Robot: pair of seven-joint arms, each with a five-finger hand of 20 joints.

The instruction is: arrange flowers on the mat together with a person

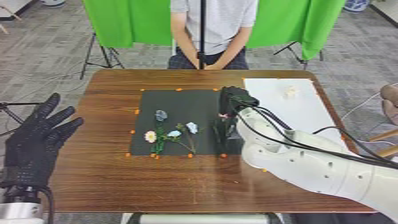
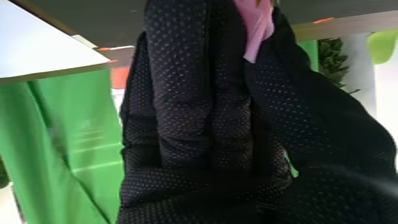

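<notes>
The right hand [image 1: 235, 100] is over the far right part of the dark mat [image 1: 191, 100], its arm crossing the white sheet's near side; its fingers [image 2: 178, 75] lie close together, with a pink flower [image 2: 257, 30] pinched between them and the thumb. The left hand [image 1: 35, 142] is beyond the table's left side; its fingers are spread and fairly straight. On the mat, a cream flower [image 1: 150, 136] and a grey-blue flower [image 1: 161, 115] lie on the left, the grey-blue one farther from the robot; two pale blue flowers [image 1: 192, 127] lie beside them; a whitish flower [image 1: 291, 92] rests on the white sheet [image 1: 306, 107].
</notes>
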